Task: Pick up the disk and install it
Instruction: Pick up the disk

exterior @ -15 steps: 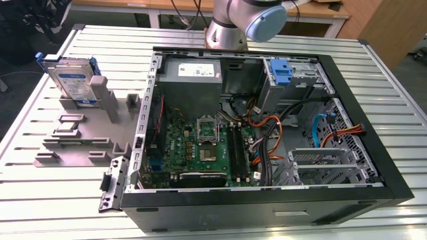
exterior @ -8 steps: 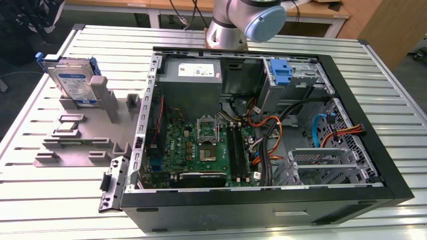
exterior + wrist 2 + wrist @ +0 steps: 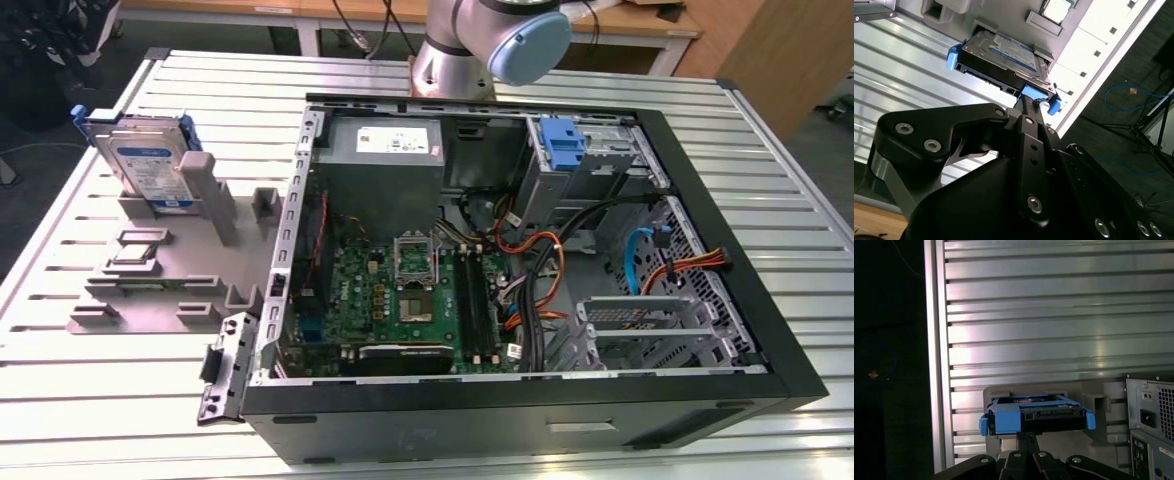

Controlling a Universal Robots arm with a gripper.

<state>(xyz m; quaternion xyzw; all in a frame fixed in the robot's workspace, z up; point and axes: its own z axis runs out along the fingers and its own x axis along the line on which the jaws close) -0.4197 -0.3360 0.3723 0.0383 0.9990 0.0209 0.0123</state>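
The disk (image 3: pixel 140 160) stands on edge in a grey holder (image 3: pixel 200 215) on the bench (image 3: pixel 534 75), beside the open computer case (image 3: pixel 787 330), so its blue carrier end is exposed for grasping. In both wrist views the gripper (image 3: pixel 1029 102) (image 3: pixel 1027 436) points at that end with its fingers together, holding nothing.

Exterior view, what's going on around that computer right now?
The disk stands on edge in a grey stand on the table, at the exterior view's left of the open computer case. In the second wrist view the robot's gripper points at its blue-framed end. It isn't lifted or installed.
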